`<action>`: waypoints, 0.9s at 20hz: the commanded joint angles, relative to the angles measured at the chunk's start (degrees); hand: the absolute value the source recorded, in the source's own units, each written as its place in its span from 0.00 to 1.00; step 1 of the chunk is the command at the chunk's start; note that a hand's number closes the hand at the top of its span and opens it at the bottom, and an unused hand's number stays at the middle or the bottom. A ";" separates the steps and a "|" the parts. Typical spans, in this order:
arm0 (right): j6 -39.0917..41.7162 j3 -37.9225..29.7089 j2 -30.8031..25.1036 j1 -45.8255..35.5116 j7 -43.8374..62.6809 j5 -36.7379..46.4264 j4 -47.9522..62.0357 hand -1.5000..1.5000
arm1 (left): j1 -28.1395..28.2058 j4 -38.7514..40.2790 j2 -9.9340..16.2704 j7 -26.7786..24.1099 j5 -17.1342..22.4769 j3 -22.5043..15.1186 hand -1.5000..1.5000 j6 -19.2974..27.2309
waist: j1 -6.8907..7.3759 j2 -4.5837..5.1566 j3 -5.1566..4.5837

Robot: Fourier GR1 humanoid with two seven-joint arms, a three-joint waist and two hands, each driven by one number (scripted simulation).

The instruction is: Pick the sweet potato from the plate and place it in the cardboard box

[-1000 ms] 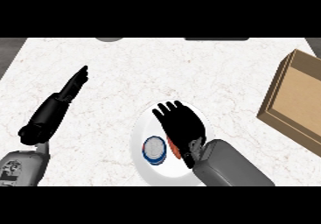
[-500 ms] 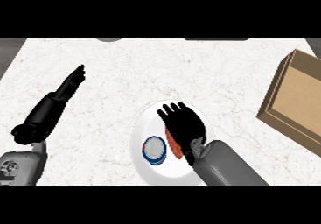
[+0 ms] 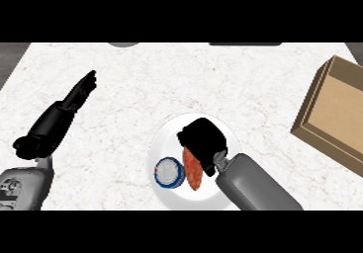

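The sweet potato point(image 3: 191, 170), orange and elongated, lies on the white plate point(image 3: 169, 136) in the middle of the counter, partly hidden under my right hand point(image 3: 204, 141). That hand's fingers are curled down over the sweet potato's upper end. The cardboard box point(image 3: 337, 116) stands open at the counter's right edge, well apart from the plate. My left hand point(image 3: 67, 106) rests at the left with its fingers straight, holding nothing.
A small round blue-rimmed object point(image 3: 168, 173) sits on the plate just left of the sweet potato. Bare white marble counter point(image 3: 235, 84) stretches between the plate and the box. Two dark shapes point(image 3: 242, 44) show at the far edge.
My right hand's fingers, spread over the plate before, have curled down onto the sweet potato. The left hand has barely shifted.
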 commanded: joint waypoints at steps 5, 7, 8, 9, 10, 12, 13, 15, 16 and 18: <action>-6.40 -1.89 -2.13 5.23 -6.73 2.11 -5.57 1.00 | -0.56 4.59 -1.74 -3.90 -1.79 0.64 0.50 0.55 | -0.56 -0.06 -0.01; -6.59 -2.55 -10.83 14.17 -12.00 -1.92 -14.12 1.00 | 1.44 -1.45 -1.20 1.08 -0.61 0.42 0.50 0.09 | -1.34 -0.42 0.02; -8.63 -3.84 -13.12 17.10 -14.59 -3.53 -14.75 1.00 | 1.73 0.13 -2.65 -0.50 -1.82 -0.63 0.50 1.37 | -1.73 -0.34 0.02; -9.32 -6.50 -16.80 19.21 -18.25 -6.31 -16.81 1.00 | 3.26 -1.67 -0.99 -0.16 -1.07 0.81 0.50 0.76 | -1.86 -0.49 0.04; -10.49 -6.64 -18.97 21.77 -19.90 -6.42 -19.59 1.00 | 1.31 -0.83 -1.70 0.43 -1.79 0.11 0.50 1.20 | -1.98 -0.38 0.03; -12.36 -9.84 -18.76 22.39 -21.31 -8.39 -22.87 1.00 | 1.34 0.09 -0.68 -1.08 -1.44 1.18 0.50 0.32 | -1.26 -0.22 0.01; -13.21 -11.32 -20.90 23.20 -23.23 -9.14 -25.55 1.00 | 0.16 1.03 -2.79 -1.42 -2.85 0.12 0.50 2.57 | -1.61 -0.22 0.00; -12.57 -12.56 -22.53 26.04 -22.50 -10.16 -34.07 1.00 | 2.02 -0.88 -0.07 0.01 -1.44 1.51 0.50 0.00 | -1.71 -0.49 -0.02; -10.83 -12.83 -22.84 25.81 -21.36 -10.18 -37.87 1.00 | 1.23 1.93 -0.16 -1.34 -1.58 1.99 0.50 0.10 | -1.78 -0.38 -0.05; -14.72 -16.43 -27.99 30.59 -25.78 -10.58 -41.97 1.00 | 3.55 -2.21 0.28 0.03 0.51 2.59 0.50 -1.33 | -1.66 -0.53 0.00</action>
